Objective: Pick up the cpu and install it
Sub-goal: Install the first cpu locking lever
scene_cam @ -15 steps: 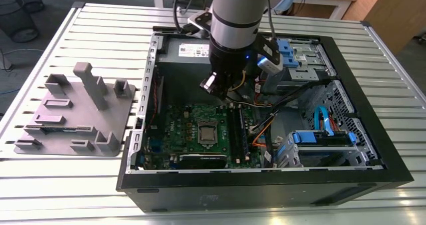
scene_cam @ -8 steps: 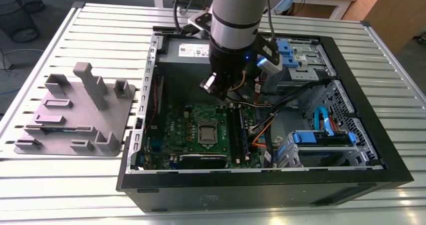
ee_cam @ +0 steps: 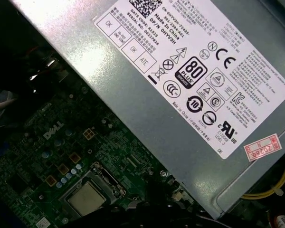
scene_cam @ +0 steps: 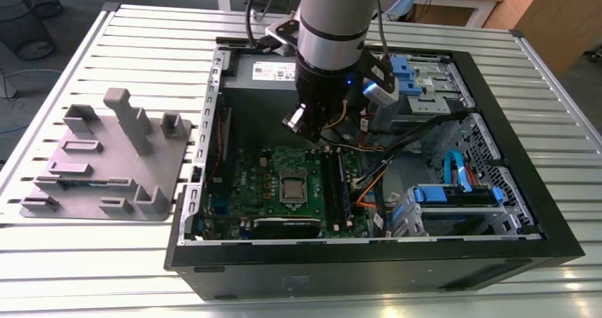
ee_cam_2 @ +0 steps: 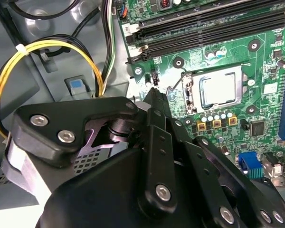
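Chip [ee_cam_2: 219, 89] already sits in socket on green board [ee_cam_2: 266, 61], so picking and placing look done; frame latch seems unfastened, hard to judge. My gripper [scene_cam: 311, 124] hangs above case [scene_cam: 376, 258], carrying nothing; fingers are shut. In exterior view, chip [scene_cam: 292, 187] lies toward six o'clock from gripper, apart.

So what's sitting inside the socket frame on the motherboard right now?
The cpu lies inside the socket frame, silvery top showing in both wrist views. Whatever is beneath the chip is covered.
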`<state>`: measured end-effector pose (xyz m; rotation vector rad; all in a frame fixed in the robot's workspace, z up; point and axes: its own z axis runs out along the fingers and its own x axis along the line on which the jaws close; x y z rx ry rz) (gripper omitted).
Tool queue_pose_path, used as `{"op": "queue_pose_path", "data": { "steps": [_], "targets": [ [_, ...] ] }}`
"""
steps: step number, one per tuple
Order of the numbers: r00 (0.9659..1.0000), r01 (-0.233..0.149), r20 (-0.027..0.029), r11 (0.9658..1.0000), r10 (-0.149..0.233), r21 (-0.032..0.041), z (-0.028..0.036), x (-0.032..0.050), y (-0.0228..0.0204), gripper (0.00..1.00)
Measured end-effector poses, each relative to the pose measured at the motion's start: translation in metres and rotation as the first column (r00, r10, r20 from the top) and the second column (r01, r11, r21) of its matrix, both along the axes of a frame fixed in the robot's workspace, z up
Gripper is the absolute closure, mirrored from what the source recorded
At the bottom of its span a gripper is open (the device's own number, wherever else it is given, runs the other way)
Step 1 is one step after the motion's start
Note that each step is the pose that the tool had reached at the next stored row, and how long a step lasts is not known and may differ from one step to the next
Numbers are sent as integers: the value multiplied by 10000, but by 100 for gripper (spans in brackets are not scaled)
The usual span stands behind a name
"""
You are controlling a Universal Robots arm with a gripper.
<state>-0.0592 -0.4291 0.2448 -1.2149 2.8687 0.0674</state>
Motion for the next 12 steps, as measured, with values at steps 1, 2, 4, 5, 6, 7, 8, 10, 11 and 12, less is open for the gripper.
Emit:
{"op": "queue_pose_path", "data": {
  "steps": [1, 2, 4, 5, 6, 7, 8, 10, 11, 12],
  "targets": [
    [10000, 0, 1, 10000, 0, -8, -1, -1, -3, 89],
    [10000, 0, 1, 10000, 0, -15, -1, 0, -9, 89],
    [10000, 0, 1, 10000, 0, -22, -1, 0, -28, 89],
    [10000, 0, 1, 10000, 0, -25, -2, 0, -42, 89],
    [10000, 1, 1, 10000, -1, -29, -2, 0, -54, 89],
    [10000, 1, 1, 10000, -1, -35, -2, 0, -66, 89],
    [10000, 2, 0, 10000, -2, -42, -2, 0, -78, 89],
    [10000, 9, 1, 10000, -9, -54, -2, -1, -104, 89],
    [10000, 13, 1, 10000, -13, -64, -2, -1, -115, 89],
    [10000, 22, 1, 10000, -22, -72, -3, -1, -124, 89]
  ]
}}
